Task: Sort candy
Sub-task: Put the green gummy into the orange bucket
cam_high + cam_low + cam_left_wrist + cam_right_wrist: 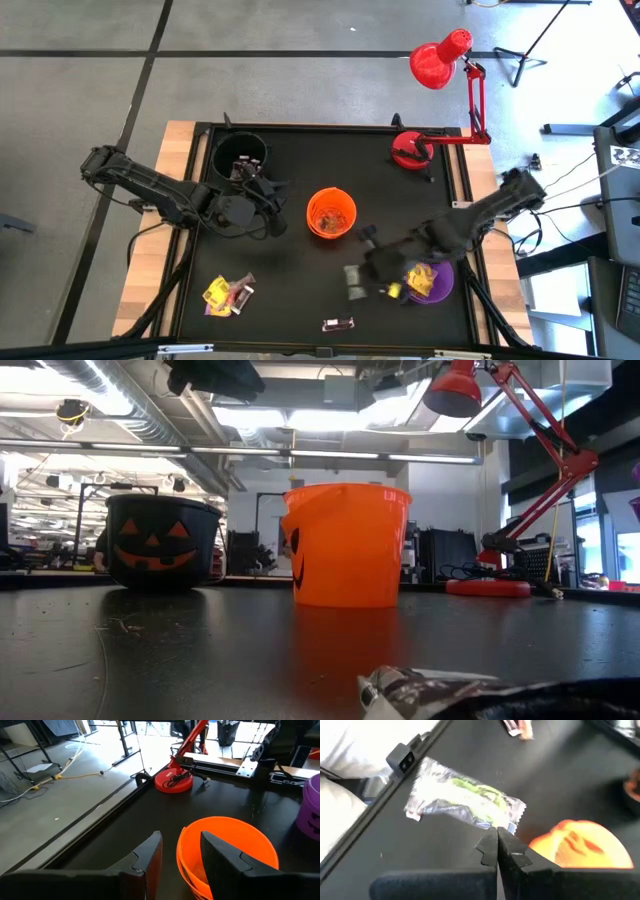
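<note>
Check the right pincer (497, 836) first: its two fingers are pressed together with no gap, and their tips meet at the edge of a silvery wrapped sweet (465, 800) with a green mark, which hangs in the air above the black worktop (300, 290). The wrapper edge is pinched between the tips. In the high view you find this arm at the lower right of the frame, reaching from the purple cup (432, 282) toward the centre; the cup already holds yellow-wrapped candy.

Note the left pincer (180, 857): its fingers stand moderately apart with nothing between them. In the left wrist view the orange cup (230, 847) shows just beyond the fingers. In the high view this pincer sits left of centre, between the black cup (240, 153) at the upper left of the worktop and the orange cup near the middle.

Locate the remaining candy as follows. A small cluster (228, 293) of yellow and dark sweets lies at the lower left of the worktop. One dark sweet (338, 323) lies alone near the lower edge, below the orange cup. The orange cup holds several pieces.

A red desk lamp (440, 60) stands with its base at the upper right corner of the worktop.
</note>
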`<move>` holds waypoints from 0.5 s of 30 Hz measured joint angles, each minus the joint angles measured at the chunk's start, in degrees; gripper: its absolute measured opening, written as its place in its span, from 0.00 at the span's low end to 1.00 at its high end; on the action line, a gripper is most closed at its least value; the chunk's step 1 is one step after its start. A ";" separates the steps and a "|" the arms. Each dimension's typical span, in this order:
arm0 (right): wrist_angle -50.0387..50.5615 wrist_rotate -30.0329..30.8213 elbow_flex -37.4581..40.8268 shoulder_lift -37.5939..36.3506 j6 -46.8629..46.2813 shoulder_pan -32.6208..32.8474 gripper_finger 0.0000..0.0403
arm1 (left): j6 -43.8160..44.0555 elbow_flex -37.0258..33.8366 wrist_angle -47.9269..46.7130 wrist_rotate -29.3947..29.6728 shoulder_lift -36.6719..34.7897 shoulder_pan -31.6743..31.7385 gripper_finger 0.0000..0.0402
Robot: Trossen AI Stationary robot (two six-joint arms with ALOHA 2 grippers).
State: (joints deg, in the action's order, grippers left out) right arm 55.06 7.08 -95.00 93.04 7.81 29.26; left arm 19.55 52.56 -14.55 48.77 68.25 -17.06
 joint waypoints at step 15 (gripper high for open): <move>2.95 10.70 18.63 -24.54 -20.01 15.04 0.00 | 0.00 0.00 -0.26 -0.47 0.00 -0.02 0.31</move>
State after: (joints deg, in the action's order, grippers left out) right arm 58.02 17.77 -76.37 68.50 -12.20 44.30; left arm 19.55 52.56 -14.81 48.29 68.25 -17.08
